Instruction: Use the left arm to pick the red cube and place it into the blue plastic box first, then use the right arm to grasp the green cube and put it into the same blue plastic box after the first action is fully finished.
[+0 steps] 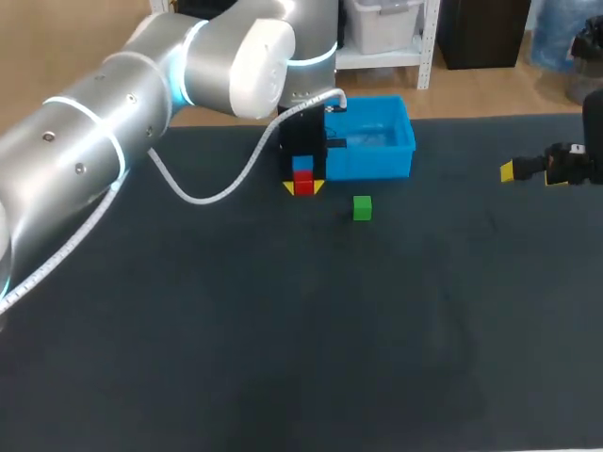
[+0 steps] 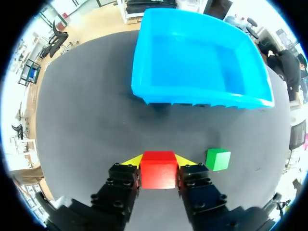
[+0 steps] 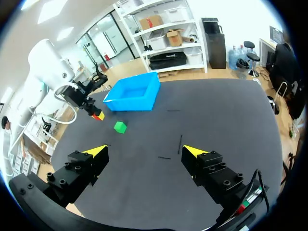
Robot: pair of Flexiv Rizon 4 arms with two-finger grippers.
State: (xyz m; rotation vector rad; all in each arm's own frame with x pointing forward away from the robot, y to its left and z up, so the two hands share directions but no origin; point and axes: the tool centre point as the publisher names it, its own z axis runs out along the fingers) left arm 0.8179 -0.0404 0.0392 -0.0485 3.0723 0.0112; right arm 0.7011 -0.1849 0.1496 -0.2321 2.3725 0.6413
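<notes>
Inside the blue plastic box, only a bare floor is shown by the left wrist view. The red cube is clamped between the fingers of the left gripper just short of the box, with the green cube beside it on the table. The right gripper, spread wide, is seen well apart in its own view.

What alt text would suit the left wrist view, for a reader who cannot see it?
The left tool grips the red cube between its yellow tips. Ahead stands the blue box, empty, on the dark table. The green cube lies beside the tool, apart from it.
</notes>
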